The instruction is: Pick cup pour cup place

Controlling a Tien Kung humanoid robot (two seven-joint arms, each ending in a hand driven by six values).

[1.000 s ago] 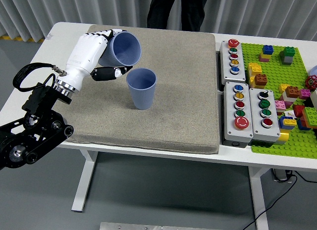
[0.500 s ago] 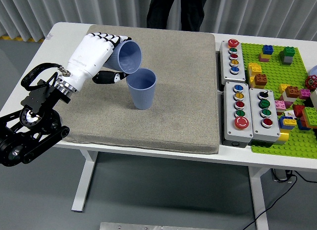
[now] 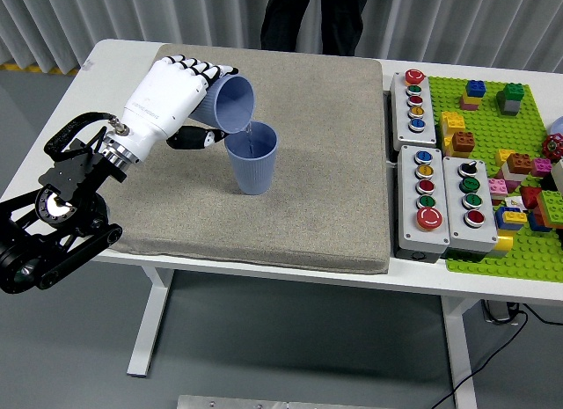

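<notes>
A blue ribbed cup (image 3: pixel 252 160) stands upright on the grey mat (image 3: pixel 308 198), left of its middle. My left hand (image 3: pixel 180 97), white with black fingertips, is shut on a second blue cup (image 3: pixel 230 104). That held cup is tipped on its side, mouth facing right and down, its lip just over the standing cup's rim. A thin stream falls from the lip into the standing cup. My right hand does not show.
Right of the mat sit grey button boxes (image 3: pixel 415 101) (image 3: pixel 449 202) and a green brick plate (image 3: pixel 510 171) with several coloured bricks. A person in dark clothes (image 3: pixel 312 18) stands at the far edge, hands not visible.
My left hand has tipped the held cup further down, bringing its lip over the standing cup. Liquid now runs from it.
</notes>
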